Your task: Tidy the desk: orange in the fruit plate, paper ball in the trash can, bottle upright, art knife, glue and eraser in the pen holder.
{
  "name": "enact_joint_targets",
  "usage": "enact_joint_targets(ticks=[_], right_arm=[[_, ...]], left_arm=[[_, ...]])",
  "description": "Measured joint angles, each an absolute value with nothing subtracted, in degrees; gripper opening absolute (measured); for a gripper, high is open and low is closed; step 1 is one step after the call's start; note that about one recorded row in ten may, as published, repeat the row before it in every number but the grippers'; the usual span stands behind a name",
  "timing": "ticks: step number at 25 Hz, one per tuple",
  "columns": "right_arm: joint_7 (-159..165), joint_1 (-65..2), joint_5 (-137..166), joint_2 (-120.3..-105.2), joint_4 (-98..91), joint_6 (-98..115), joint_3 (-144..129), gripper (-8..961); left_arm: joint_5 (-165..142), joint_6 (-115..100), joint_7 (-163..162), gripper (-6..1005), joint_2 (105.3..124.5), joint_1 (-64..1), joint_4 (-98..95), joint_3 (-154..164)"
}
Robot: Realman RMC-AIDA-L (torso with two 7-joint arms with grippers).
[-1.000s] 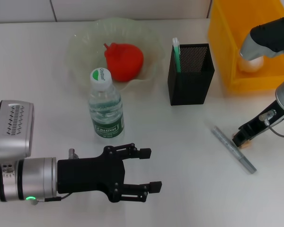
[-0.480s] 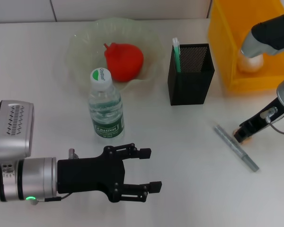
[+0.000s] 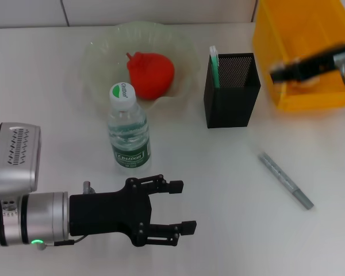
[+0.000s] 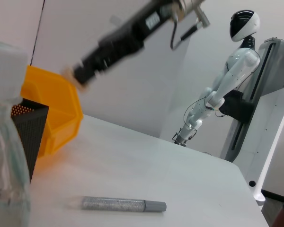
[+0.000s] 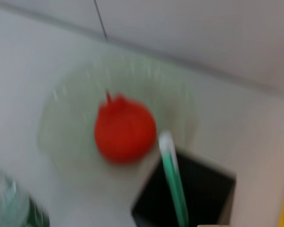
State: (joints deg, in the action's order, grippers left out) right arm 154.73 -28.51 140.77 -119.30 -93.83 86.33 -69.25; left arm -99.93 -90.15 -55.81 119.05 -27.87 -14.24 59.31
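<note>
Lifted from beside the art knife (image 3: 286,180) toward the pen holder (image 3: 232,89), the right gripper (image 3: 280,75) carries a small tan piece, likely the eraser; orange (image 3: 150,74) plated, bottle (image 3: 128,129) upright, left gripper (image 3: 175,207) idle, spread wide.

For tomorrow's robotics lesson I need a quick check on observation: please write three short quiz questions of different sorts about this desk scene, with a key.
1. True or false: the bottle stands upright on the desk.
2. Multiple choice: the grey art knife lies
A. in the pen holder
B. flat on the desk
C. in the yellow bin
3. Fill in: the red-orange fruit sits in the ____.

Key
1. True; its white-and-green cap points up.
2. B. It lies on the bare desk, nearer the robot than the pen holder, while the right gripper is raised near the bin and the left gripper hangs open by the bottle.
3. Fruit plate.
</note>
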Motion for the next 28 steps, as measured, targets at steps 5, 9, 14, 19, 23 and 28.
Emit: enact_joint_targets(ticks=[5,9,14,19,23,28], right_arm=[[152.55,-30.45,137.08,-119.16,-87.93,76.94,-70.32,294],[150.54,-35.56,137.16,-119.12,-77.39,73.41,-70.44,303],[149.04,-39.16,137.03,-119.11,-70.68,72.43,-70.15,314],[149.05,-38.52,136.79,-119.16,-72.36,73.15,-70.07,325],[149.41,-37.79,136.78,-119.18,-75.32,76.7,-69.98,403],[152.63,-37.07,141.19,-119.08,-84.8,91.35,-69.27,420]], left_arm=[[-99.93,-90.21,-55.81,846,119.09,-27.87,-14.11,59.14],[-99.93,-90.36,-55.81,846,119.09,-27.81,-13.73,58.99],[-99.67,-90.34,-55.81,846,119.09,-28.06,-13.54,58.97],[-99.36,-90.18,-55.81,846,119.09,-28.07,-13.53,58.97],[-99.32,-90.23,-55.81,846,119.07,-28.28,-13.53,58.99],[-99.24,-90.61,-55.84,846,118.92,-28.12,-13.89,58.96]])
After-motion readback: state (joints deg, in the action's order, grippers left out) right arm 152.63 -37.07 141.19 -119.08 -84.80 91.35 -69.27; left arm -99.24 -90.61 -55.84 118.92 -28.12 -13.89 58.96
